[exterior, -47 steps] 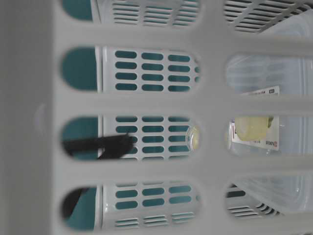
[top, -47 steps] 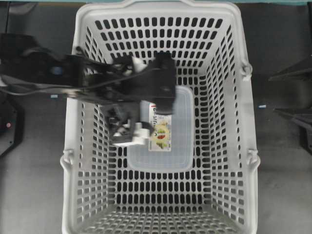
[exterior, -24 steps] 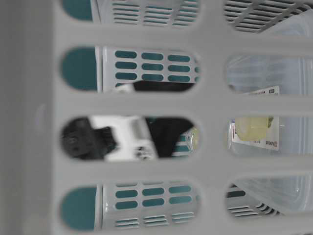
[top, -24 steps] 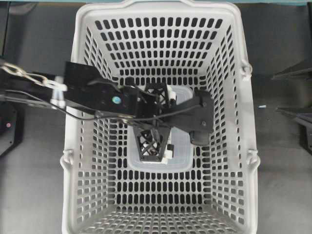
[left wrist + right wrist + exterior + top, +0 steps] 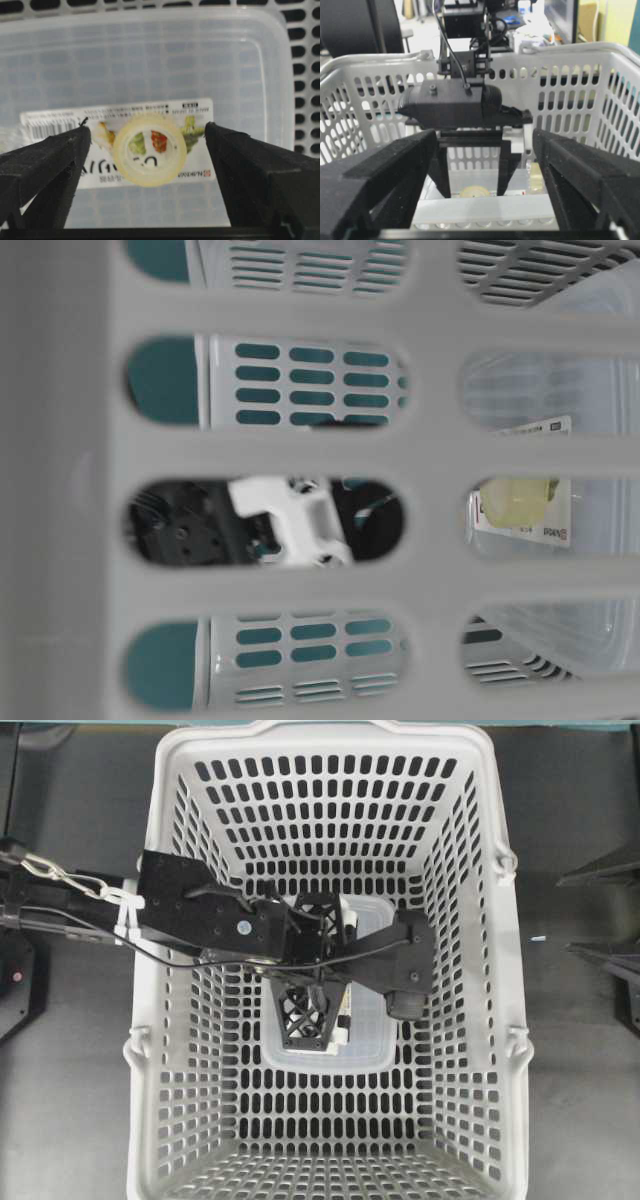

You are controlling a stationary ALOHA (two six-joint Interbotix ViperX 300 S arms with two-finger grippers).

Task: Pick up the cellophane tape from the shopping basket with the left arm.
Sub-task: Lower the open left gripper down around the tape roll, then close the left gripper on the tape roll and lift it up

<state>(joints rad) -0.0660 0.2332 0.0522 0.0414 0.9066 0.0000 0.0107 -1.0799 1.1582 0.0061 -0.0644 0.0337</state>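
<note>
The cellophane tape (image 5: 150, 152), a small pale-yellow roll, lies flat on the label of a clear food box (image 5: 150, 60) inside the shopping basket (image 5: 145, 990). My left gripper (image 5: 147, 129) hangs over it, open, one black finger on each side of the roll with a gap on both sides. From overhead the left gripper (image 5: 335, 975) points down over the box and hides the tape. My right gripper (image 5: 485, 137) stands open outside the basket (image 5: 570, 50), holding nothing. Beyond it the tape (image 5: 474, 191) shows between the left fingers.
The food box (image 5: 370, 1045) lies on the middle of the basket floor. The basket's slotted walls (image 5: 60, 490) rise all round the left arm. Dark table lies on both sides of the basket.
The left arm has come down over the box, and its open gripper has dropped around the tape. The right gripper has not moved.
</note>
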